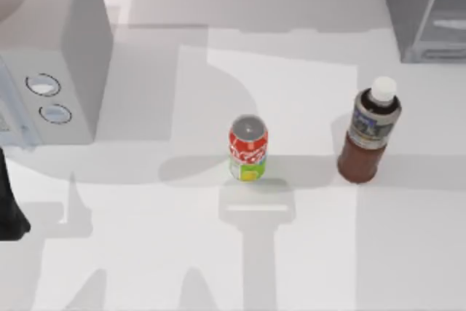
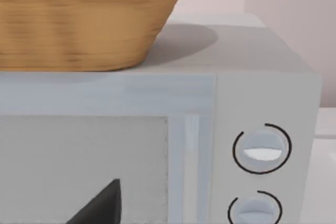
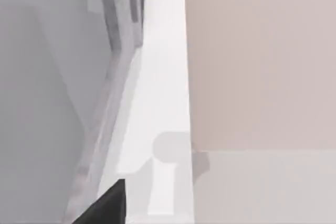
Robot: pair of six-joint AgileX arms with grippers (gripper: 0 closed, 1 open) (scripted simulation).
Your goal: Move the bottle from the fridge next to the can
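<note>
The bottle point(image 1: 369, 135) stands at the can's point(image 1: 248, 148) three o'clock; slide it closer upright; pincer states cannot be told

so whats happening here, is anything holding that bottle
Nothing is holding it. The bottle stands upright on the table, out of the fridge at the far right corner, and to the right of the can with a gap between them. The left arm sits at the table's left edge by the light grey box with two dials.
</note>
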